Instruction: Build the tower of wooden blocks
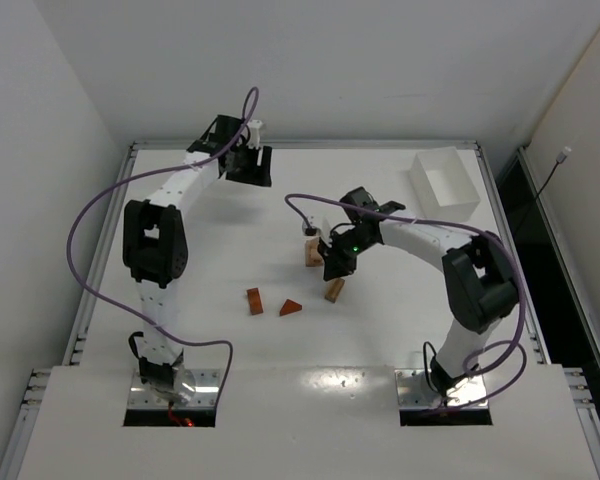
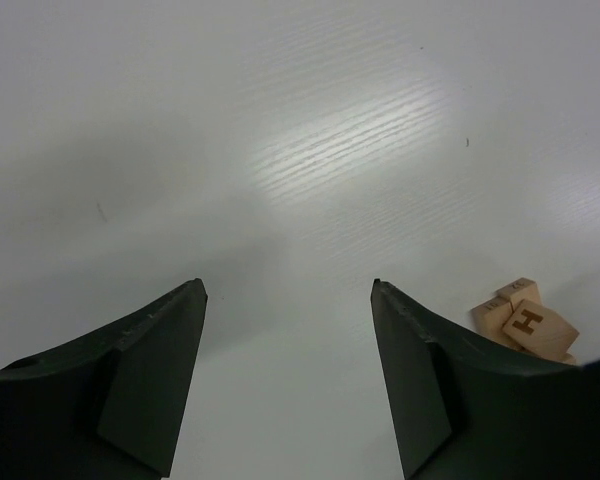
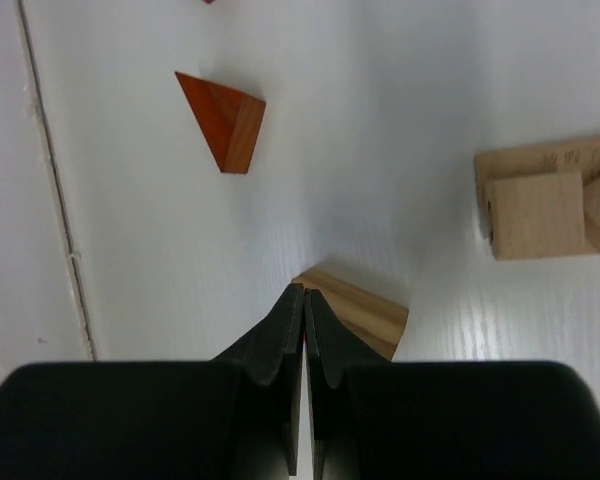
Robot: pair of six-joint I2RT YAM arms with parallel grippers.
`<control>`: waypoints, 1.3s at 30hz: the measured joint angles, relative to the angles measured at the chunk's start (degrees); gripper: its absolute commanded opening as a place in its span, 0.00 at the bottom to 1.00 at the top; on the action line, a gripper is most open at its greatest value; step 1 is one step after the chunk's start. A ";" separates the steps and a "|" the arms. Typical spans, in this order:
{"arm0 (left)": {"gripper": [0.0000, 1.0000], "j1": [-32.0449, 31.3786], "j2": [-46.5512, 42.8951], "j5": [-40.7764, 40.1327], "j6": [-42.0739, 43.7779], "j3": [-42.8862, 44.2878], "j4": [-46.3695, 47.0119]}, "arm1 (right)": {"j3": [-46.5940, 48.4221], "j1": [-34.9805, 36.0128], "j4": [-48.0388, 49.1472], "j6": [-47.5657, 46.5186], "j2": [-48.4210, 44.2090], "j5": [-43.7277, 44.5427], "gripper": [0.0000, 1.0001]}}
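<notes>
Down low, right fingers [image 3: 278, 338] meet beside a tan block [image 3: 360, 308]; left fingers [image 2: 155, 370] gape.

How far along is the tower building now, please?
Begun: a few tan blocks are piled together. In hand: nothing; the right hand is shut, tips at a loose tan block; the left hand is open. Left: the red wedge and red brick lie apart.

Bright, even light from above. Glare whitens the table [image 2: 330, 160] ahead of the jaws of the left gripper [image 2: 288, 287]; a soft shadow lies between them.
</notes>
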 measured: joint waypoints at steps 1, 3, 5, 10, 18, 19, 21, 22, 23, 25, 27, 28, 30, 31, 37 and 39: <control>0.64 0.26 0.00 0.00 -0.15 0.00 0.07 | 0.68 0.35 0.00 -0.07 0.61 0.15 0.00; 0.64 0.57 0.00 -0.07 -0.31 0.00 0.11 | 2.38 1.05 0.35 -0.22 2.21 0.42 0.02; 0.64 0.68 0.00 -0.04 -0.35 0.00 0.15 | 3.54 1.60 0.59 -0.35 3.87 1.18 0.03; 0.64 0.76 0.00 0.04 -0.35 0.04 0.15 | 6.05 2.08 0.92 -0.28 7.96 2.58 0.13; 0.64 1.11 0.00 0.04 -0.35 0.04 0.15 | 8.26 2.08 1.51 0.79 9.73 3.91 0.31; 0.64 1.11 0.00 0.04 -0.35 0.04 0.15 | 8.50 2.08 1.64 0.92 9.75 4.15 0.31; 0.64 1.11 0.00 0.04 -0.35 0.04 0.15 | 8.96 2.08 1.95 1.25 9.97 4.44 0.33; 0.64 1.11 0.00 0.04 -0.35 0.04 0.15 | 9.25 2.08 1.97 1.40 10.23 4.68 0.34; 0.64 1.11 0.00 0.04 -0.35 0.04 0.15 | 9.46 2.08 2.01 1.53 10.47 4.87 0.35; 0.66 1.11 0.00 0.04 -0.35 0.04 0.15 | 9.60 2.08 2.16 1.86 10.91 5.25 0.35; 0.69 1.11 0.00 0.04 -0.35 0.04 0.15 | 9.60 2.08 2.16 1.99 11.19 5.70 0.35; 0.71 1.11 0.00 0.04 -0.35 0.04 0.15 | 9.60 2.08 2.14 2.01 11.30 5.88 0.35; 0.75 1.14 0.00 0.04 -0.35 0.04 0.15 | 9.70 2.08 2.19 2.05 11.50 6.25 0.36; 0.76 1.16 0.00 0.07 -0.39 0.04 0.15 | 9.77 2.08 2.19 2.05 11.52 6.34 0.38; 0.76 1.62 0.00 0.09 -0.39 0.04 0.15 | 10.45 2.08 2.49 2.43 11.65 6.99 0.46; 0.76 1.70 0.00 0.09 -0.39 0.04 0.15 | 10.49 2.08 2.73 2.51 11.72 7.21 0.49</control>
